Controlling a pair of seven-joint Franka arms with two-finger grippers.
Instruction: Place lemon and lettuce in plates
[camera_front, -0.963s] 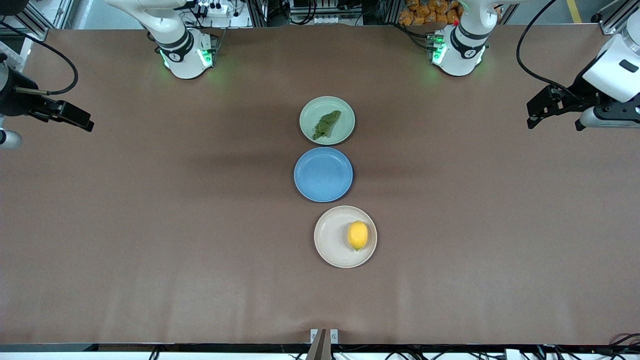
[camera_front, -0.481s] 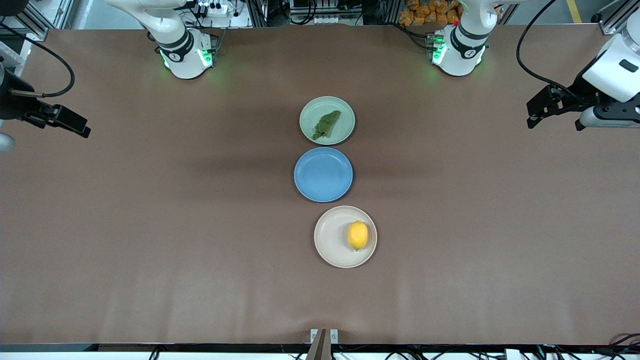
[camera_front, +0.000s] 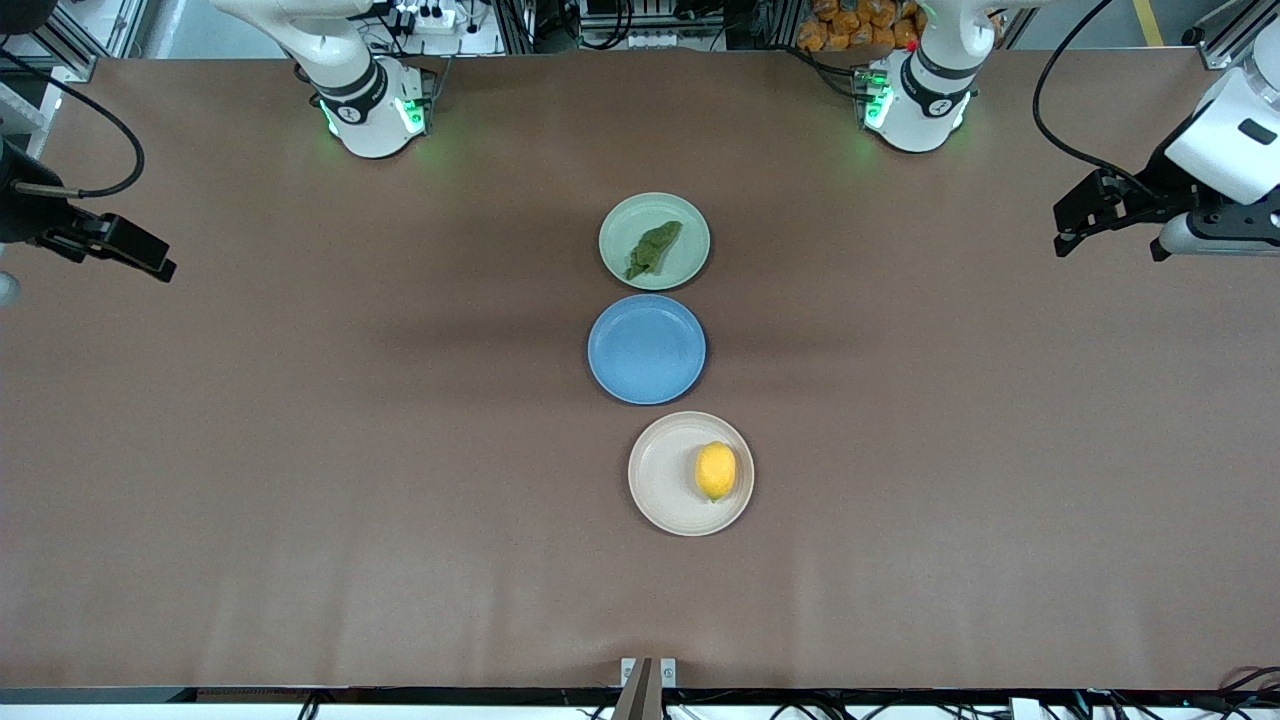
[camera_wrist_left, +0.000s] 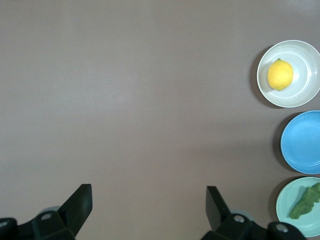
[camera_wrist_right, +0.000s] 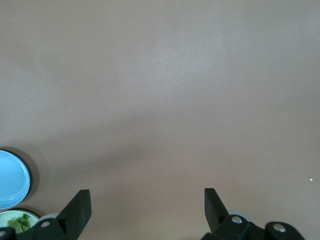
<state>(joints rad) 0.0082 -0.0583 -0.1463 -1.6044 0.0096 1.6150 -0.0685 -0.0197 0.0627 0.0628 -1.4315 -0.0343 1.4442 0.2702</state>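
The yellow lemon (camera_front: 716, 471) lies in the beige-white plate (camera_front: 663, 474), the plate nearest the front camera; the left wrist view also shows the lemon (camera_wrist_left: 280, 74) in that plate (camera_wrist_left: 305, 92). The dark green lettuce (camera_front: 652, 249) lies in the pale green plate (camera_front: 692, 259), nearest the robot bases. My left gripper (camera_front: 1108, 248) hangs open and holds nothing over the bare table at the left arm's end, its fingers wide apart in the left wrist view (camera_wrist_left: 149, 189). My right gripper (camera_front: 118, 258) hangs open and holds nothing over the right arm's end (camera_wrist_right: 146, 192).
A blue plate (camera_front: 647, 349) with nothing in it sits between the two other plates, the three in a row down the table's middle. The brown tabletop (camera_front: 350, 450) stretches bare from the plates to each end.
The right gripper has drifted a little farther toward its end of the table. The left gripper, the plates, the lemon and the lettuce have not moved.
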